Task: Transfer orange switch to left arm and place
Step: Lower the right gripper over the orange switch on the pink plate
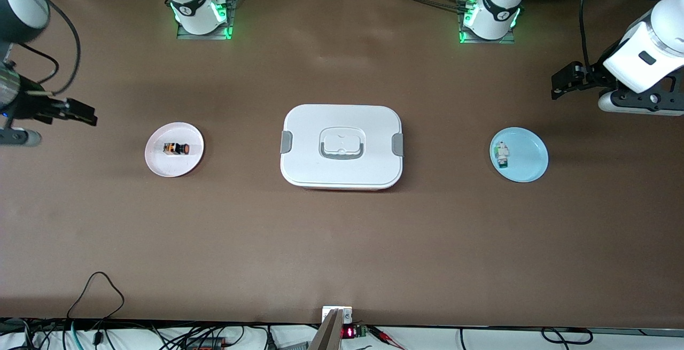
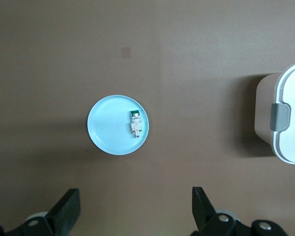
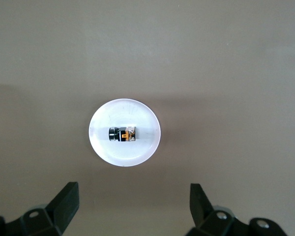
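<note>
The orange switch (image 1: 177,148) lies on its side on a pale pink plate (image 1: 160,165) toward the right arm's end of the table. The right wrist view shows the same orange switch (image 3: 122,133) on its plate (image 3: 125,152), with my right gripper (image 3: 135,194) open and empty above the bare table beside the plate. In the front view, that right gripper (image 1: 85,114) hangs over the table's end. The white lidded box (image 1: 342,146) stands mid-table between the two plates. My left gripper (image 1: 558,85) hangs open and empty over the left arm's end; its open fingers (image 2: 136,196) frame bare table.
A light blue plate (image 1: 529,165) holding a white-and-green switch (image 1: 502,156) sits toward the left arm's end. In the left wrist view, this blue plate (image 2: 105,130), its switch (image 2: 135,124) and a corner of the box (image 2: 290,123) appear. Cables run along the table's front edge.
</note>
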{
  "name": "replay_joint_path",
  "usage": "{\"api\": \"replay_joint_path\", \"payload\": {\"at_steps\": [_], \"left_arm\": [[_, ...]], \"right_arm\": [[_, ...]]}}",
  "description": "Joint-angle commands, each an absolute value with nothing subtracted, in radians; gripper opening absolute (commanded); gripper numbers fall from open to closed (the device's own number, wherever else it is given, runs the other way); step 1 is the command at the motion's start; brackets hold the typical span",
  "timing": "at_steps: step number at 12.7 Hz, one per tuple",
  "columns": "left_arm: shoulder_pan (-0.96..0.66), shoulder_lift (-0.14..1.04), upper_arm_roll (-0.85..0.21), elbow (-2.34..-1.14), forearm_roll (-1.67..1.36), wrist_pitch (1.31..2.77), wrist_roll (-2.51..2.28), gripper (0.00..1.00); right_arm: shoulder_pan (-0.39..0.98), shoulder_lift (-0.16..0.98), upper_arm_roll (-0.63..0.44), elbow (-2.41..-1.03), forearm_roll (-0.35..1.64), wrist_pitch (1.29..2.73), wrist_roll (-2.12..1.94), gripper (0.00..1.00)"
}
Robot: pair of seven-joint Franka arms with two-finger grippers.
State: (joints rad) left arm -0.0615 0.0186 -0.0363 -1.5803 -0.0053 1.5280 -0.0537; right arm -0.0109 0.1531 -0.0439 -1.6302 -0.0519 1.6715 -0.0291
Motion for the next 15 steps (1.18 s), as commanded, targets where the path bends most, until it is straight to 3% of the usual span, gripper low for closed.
{"api": "replay_joint_path", "payload": {"at_steps": [1, 10, 15], "left_arm": [[-0.063, 0.015, -0.029, -1.572, -0.006, 1.517, -0.041, 1.00], [-0.018, 0.025, -0.031, -1.574, -0.011, 1.519, -0.038, 1.00], [-0.020, 0.025, -0.031, -1.574, -0.009, 1.519, -0.038, 1.00]], "right_arm": [[-0.011, 0.218, -0.040, -1.626, -0.054, 1.698, -0.028, 1.00], [-0.015, 0.244, 0.004, -1.933, -0.045, 1.989, 0.029, 1.00], [-0.015, 0.268, 0.009, -2.091, -0.049, 2.248, 0.017, 1.00]]}}
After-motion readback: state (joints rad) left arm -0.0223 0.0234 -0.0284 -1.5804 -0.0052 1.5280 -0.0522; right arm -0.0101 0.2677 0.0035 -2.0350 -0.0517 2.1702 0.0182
